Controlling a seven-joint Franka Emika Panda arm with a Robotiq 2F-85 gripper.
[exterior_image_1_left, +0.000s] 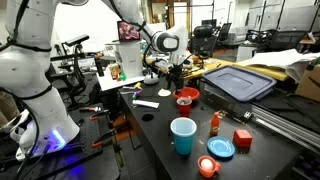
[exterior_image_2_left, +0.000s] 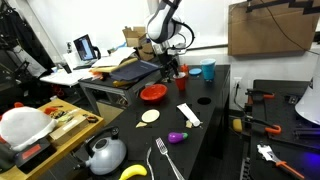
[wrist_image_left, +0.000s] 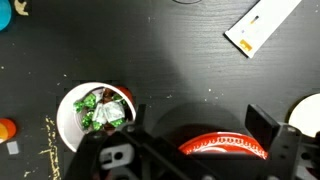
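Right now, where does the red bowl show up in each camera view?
In an exterior view: the red bowl sits mid-table, just right of the white card.
In an exterior view: the red bowl lies left of centre, beyond and left of the white card.
Wrist view: the red bowl is at the bottom edge, partly hidden.
Shared landmark: the white card, top right in the wrist view.

I count one red bowl (wrist_image_left: 225, 147) right under my claw (exterior_image_1_left: 178, 82), one red cup (wrist_image_left: 65, 112) of green sweets beside it, and one white card (wrist_image_left: 262, 22) just past it. Farther from the claw on the desk (exterior_image_1_left: 150, 130) there are one blue cup (exterior_image_1_left: 183, 135), one blue lid (exterior_image_1_left: 221, 148), one red block (exterior_image_1_left: 242, 138) and one red bottle (exterior_image_1_left: 215, 124). Well away from the claw there are one kettle (exterior_image_2_left: 105, 153), one fork (exterior_image_2_left: 165, 160) and one banana (exterior_image_2_left: 133, 172).
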